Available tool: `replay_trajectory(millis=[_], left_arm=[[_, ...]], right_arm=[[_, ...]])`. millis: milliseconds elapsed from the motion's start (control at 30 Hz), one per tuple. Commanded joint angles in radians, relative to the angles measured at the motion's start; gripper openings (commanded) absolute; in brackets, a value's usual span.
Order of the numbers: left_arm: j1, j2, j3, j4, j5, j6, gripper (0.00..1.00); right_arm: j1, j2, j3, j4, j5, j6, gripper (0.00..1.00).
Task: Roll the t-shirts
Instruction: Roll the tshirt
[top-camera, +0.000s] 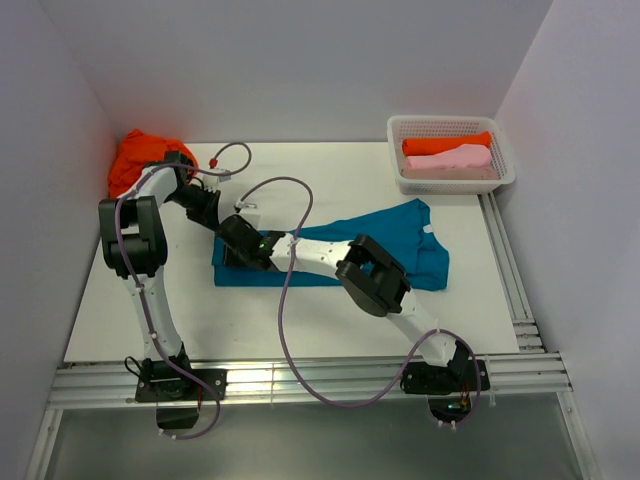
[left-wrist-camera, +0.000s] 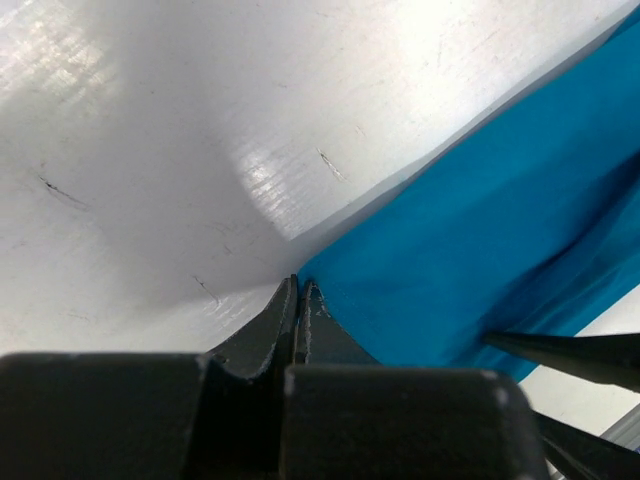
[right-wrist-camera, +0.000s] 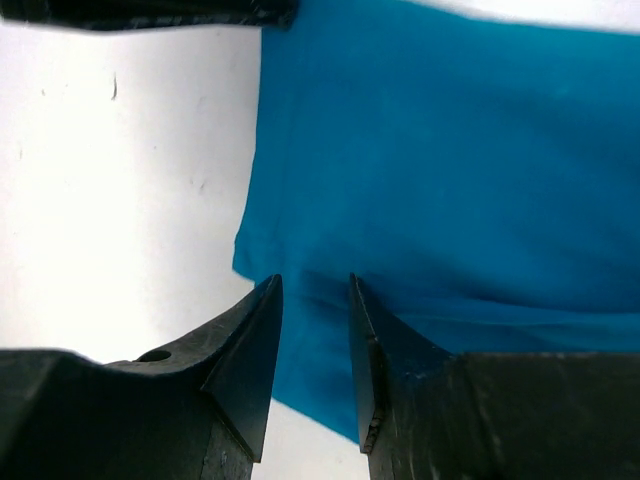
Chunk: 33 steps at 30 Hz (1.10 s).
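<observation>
Seeing the left fingers (left-wrist-camera: 265, 335) clenched tight right at the corner of the teal t-shirt (top-camera: 405, 240), with no telling whether any cloth is caught between them. Seeing the right fingers (right-wrist-camera: 245, 345) standing parted, grasping nothing, straddling the hem just beside that same corner. Working on a shirt lying flat in the middle of the desk (top-camera: 330, 175) as a long folded band, with both arms meeting at its left end, a rolled orange t-shirt (top-camera: 445, 143) and a rolled pink t-shirt (top-camera: 450, 159) sitting in the white lattice basket (top-camera: 452, 184), and a crumpled orange t-shirt (top-camera: 140, 158) lying at the back left. Judging this as starting the roll from this end: catching both corners evenly before turning, closing the right fingers on a full bite of hem, keeping both arms level and moving together, tucking the first turn tight, avoiding a loose, slanting roll.
</observation>
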<state>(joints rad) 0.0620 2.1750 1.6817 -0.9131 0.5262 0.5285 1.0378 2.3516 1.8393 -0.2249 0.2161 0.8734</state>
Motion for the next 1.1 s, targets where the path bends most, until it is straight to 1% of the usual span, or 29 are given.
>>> replay_trajectory(millis=[0,233,333,467,567,667,800,833,900,933,967,1067], left_arm=[[-0.002,0.012,0.042,0.008,-0.003,-0.013,0.0],[-0.002,0.017,0.047,-0.006,-0.002,-0.004,0.0],[-0.002,0.017,0.05,-0.013,0.004,0.001,0.0],[-0.002,0.012,0.049,-0.015,0.008,0.007,0.02],[-0.002,0.011,0.05,-0.02,0.011,0.008,0.01],[-0.002,0.009,0.052,-0.023,0.012,0.007,0.02],[-0.002,0.006,0.049,-0.029,0.024,0.013,0.11],[-0.002,0.008,0.05,-0.032,0.026,0.019,0.15],[-0.002,0.0,0.046,-0.027,0.028,0.019,0.2],[-0.002,0.0,0.039,-0.026,0.026,0.019,0.26],[-0.002,-0.001,0.036,-0.026,0.028,0.021,0.27],[-0.002,-0.004,0.032,-0.027,0.031,0.024,0.34]], right_arm=[[0.008,-0.068,-0.006,0.006,0.019,0.006,0.4],[0.018,-0.074,-0.003,-0.019,0.037,0.007,0.39],[0.027,-0.075,0.044,-0.073,0.066,-0.004,0.39],[0.05,-0.045,0.156,-0.204,0.133,0.002,0.4],[0.067,-0.044,0.167,-0.257,0.169,0.033,0.4],[0.079,-0.052,0.152,-0.274,0.193,0.053,0.4],[0.091,-0.031,0.182,-0.3,0.197,0.07,0.4],[0.096,-0.009,0.199,-0.312,0.198,0.075,0.4],[0.106,0.017,0.261,-0.35,0.2,0.081,0.4],[0.111,0.037,0.276,-0.363,0.204,0.09,0.4],[0.114,0.044,0.296,-0.379,0.206,0.093,0.4],[0.128,0.057,0.298,-0.386,0.207,0.114,0.4]])
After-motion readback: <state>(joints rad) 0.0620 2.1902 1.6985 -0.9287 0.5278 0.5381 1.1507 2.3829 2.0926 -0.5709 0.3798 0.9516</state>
